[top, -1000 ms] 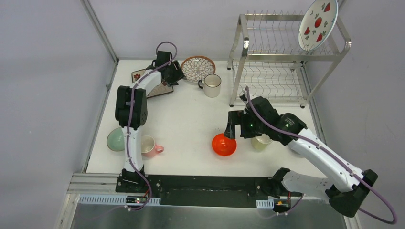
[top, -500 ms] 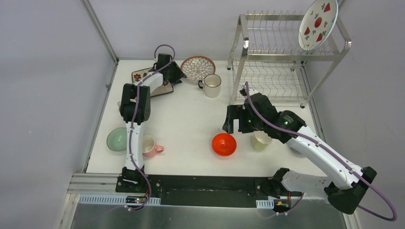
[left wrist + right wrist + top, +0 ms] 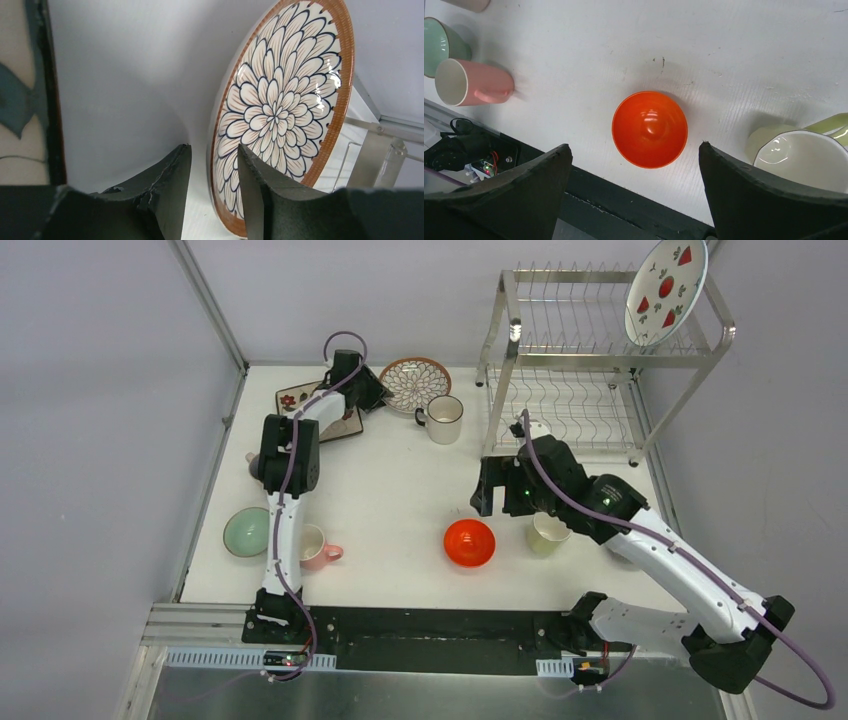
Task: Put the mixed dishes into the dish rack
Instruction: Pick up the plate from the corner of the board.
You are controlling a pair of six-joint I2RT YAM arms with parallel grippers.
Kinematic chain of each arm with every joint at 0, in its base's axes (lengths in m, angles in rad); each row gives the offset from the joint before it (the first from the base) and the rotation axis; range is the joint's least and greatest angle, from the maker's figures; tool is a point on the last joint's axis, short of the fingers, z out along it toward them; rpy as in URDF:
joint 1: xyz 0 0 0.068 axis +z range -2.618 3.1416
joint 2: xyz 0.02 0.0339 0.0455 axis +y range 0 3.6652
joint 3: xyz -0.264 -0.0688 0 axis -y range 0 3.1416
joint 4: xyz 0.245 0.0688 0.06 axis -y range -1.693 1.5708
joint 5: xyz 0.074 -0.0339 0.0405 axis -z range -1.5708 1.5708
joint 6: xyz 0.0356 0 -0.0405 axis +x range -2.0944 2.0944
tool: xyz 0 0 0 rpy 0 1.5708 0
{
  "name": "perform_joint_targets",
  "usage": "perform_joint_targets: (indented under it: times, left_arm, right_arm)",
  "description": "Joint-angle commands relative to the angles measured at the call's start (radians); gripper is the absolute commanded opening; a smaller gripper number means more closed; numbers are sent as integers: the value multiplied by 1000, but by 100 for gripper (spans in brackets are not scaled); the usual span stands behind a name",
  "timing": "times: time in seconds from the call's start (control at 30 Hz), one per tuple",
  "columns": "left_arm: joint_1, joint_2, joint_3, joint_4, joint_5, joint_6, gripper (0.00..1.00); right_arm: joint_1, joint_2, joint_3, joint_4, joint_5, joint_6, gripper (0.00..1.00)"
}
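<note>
Now, your left gripper (image 3: 214, 150) sets narrow jaws astride the rim of the brown-petal round plate (image 3: 280, 110), left of the dish rack (image 3: 580, 360), while your right gripper (image 3: 634, 146) hangs wide open over the red-orange bowl (image 3: 650, 129).

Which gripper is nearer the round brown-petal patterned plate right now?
Left. The left gripper straddles the rim of the round brown-petal plate; the right gripper hangs open above the red-orange bowl, far from it.
</note>
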Motion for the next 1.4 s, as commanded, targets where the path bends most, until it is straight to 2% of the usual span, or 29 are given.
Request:
perform_joint_targets:
  times: [0.0,0.17,0.5,0.9,1.37]
  left_arm:
    - [-18,38,59,8,-4,-23,41]
    - [-21,46,67,7,3,-40,36]
    - [-14,-63,47,-14,-37,7,1]
    - [25,-249,-10,-40,-69,3,0]
    - [114,-543,-242,14,14,-20,0]
  right_arm:
    - [6,-25,14,43,18,-1,100]
    - [6,-31,12,54,-25,4,100]
    - [6,-80,-12,70,-43,14,100]
    - [6,-108,-64,68,-4,99,100]
    - [11,-104,-65,61,28,142,100]
